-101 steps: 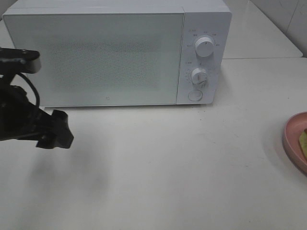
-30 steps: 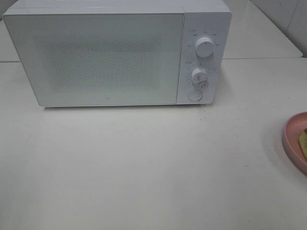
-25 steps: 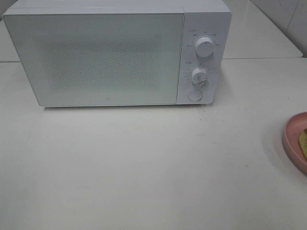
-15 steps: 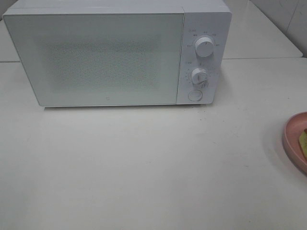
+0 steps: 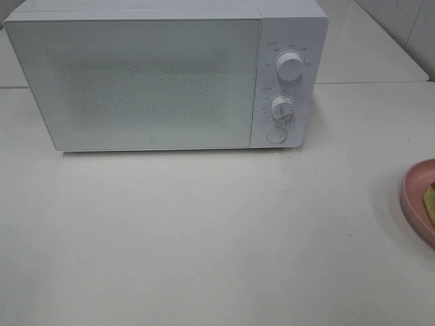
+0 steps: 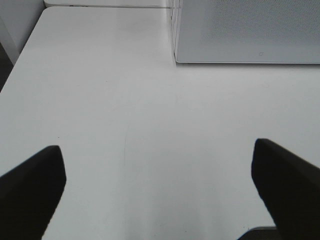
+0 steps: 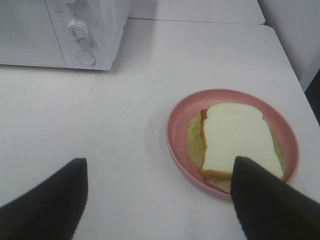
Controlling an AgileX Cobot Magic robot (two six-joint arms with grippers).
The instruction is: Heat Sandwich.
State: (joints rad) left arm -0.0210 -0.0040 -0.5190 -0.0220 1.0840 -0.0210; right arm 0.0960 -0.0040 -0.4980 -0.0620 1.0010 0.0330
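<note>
From the high camera we see the microwave (image 5: 166, 78) shut, its door (image 5: 136, 81) flush, and neither claw in shot. At the far right edge sits the pink plate (image 5: 416, 204), half cut off, with only a sliver of the sandwich (image 5: 429, 197) showing.

At the left wrist, the left claw (image 6: 160, 192) hangs wide open over bare surface (image 6: 125, 100), empty, with the microwave's lower corner ahead of it and off to one side. We judge the door-opening to be the step in hand, so this claw needs to line up squarely with the door's free edge before pulling, keeping the pull gentle so the oven does not slide.

At the right wrist, the right claw (image 7: 157, 197) also stands open and holds nothing, with the plate just ahead of its fingertips. The sandwich (image 7: 235, 142) lies flat on it, filling peeking out on the side toward the microwave. Its long axis runs roughly away from the claw, the rounded top pointing farthest off.
</note>
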